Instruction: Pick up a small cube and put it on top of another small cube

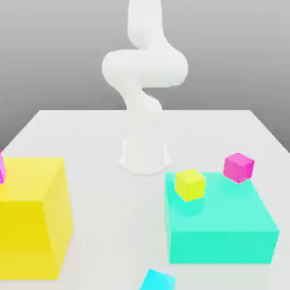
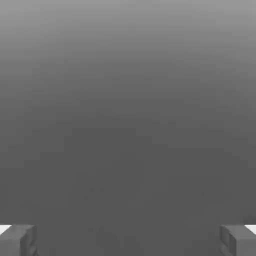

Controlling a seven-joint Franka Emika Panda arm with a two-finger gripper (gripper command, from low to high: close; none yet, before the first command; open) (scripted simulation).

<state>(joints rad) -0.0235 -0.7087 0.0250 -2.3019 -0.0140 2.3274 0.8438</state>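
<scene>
A small bright cyan cube [image 1: 157,281] lies on the white table at the front edge of the exterior view, partly cut off by the frame. A small yellow cube [image 1: 190,184] rests on the large teal-green block [image 1: 221,224], near its back left corner. At that block's back right corner is a small magenta cube [image 1: 238,166]. In the hand view my gripper [image 2: 128,242] is open, its two grey fingertips [image 2: 17,240] far apart with nothing between them and plain grey ahead. The white arm [image 1: 144,73] rises from its base at the table's middle.
A big yellow block [image 1: 31,218] stands at the exterior view's front left, with a sliver of magenta [image 1: 1,168] at the frame's edge beside it. The arm's base [image 1: 145,154] sits behind the gap between the two big blocks.
</scene>
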